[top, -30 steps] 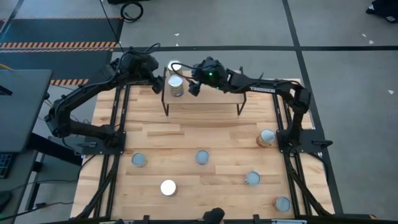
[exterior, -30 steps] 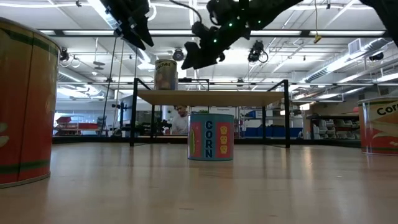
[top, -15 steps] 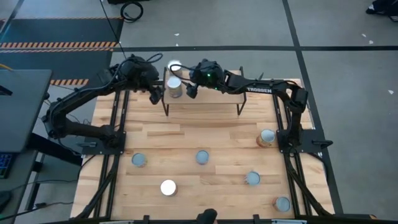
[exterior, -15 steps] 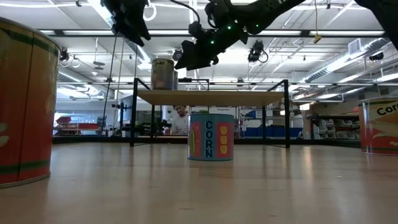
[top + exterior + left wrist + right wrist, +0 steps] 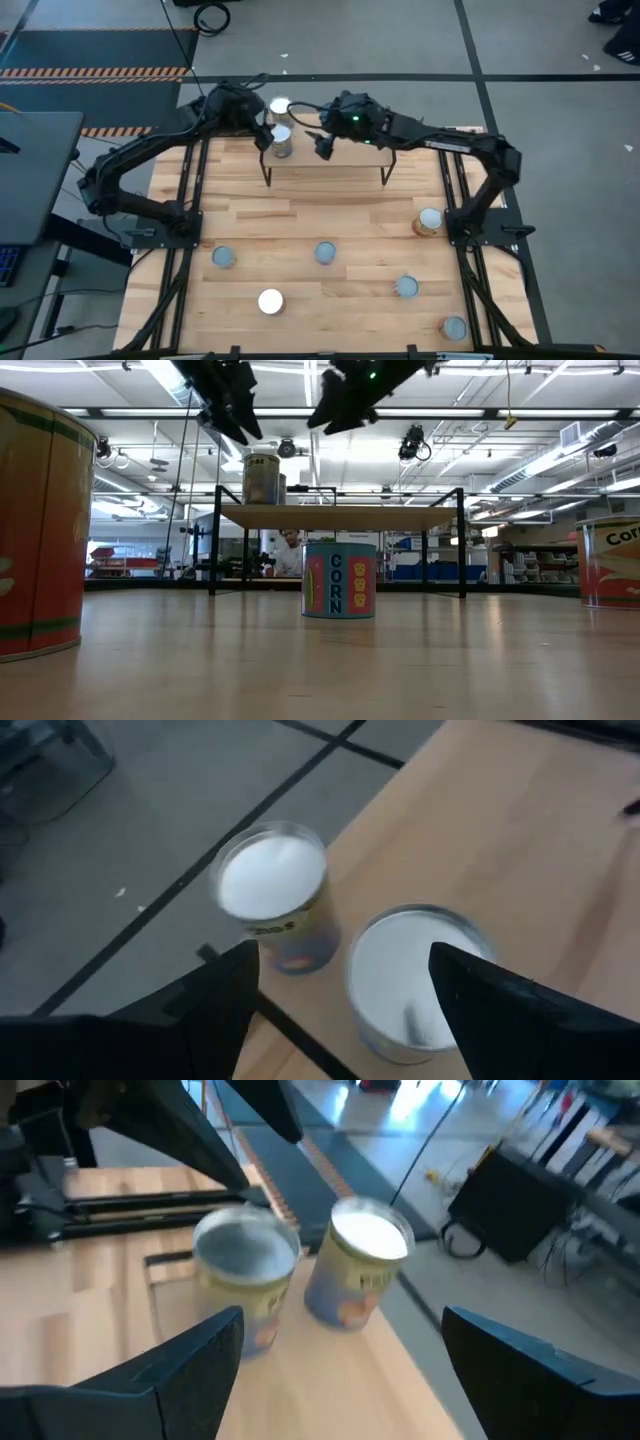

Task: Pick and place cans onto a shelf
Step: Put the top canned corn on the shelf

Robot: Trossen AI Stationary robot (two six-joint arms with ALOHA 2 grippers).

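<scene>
Two cans stand upright on their bases at the far left corner of the shelf (image 5: 330, 165): a white-topped can (image 5: 281, 107) and a silver-topped can (image 5: 282, 137) just nearer. The left wrist view shows them as the white-topped can (image 5: 272, 880) and the silver-topped can (image 5: 415, 975). My left gripper (image 5: 262, 135) hangs open just above and left of them, touching nothing. My right gripper (image 5: 322, 147) is open above the shelf, to the right of the cans, also touching nothing. In the low view both grippers, left (image 5: 240, 420) and right (image 5: 335, 405), are clear above the cans (image 5: 262, 478).
Several more cans stand on the slatted tabletop: near left (image 5: 224, 257), middle (image 5: 325, 252), white-topped (image 5: 271, 300), right (image 5: 405, 287), near right (image 5: 454, 327) and by the right arm's base (image 5: 430, 220). The shelf's board to the right of the two cans is bare.
My right gripper has risen and drawn back toward the table's right, away from the silver-topped can, staying open. My left gripper has edged toward the two cans on the shelf, open throughout.
</scene>
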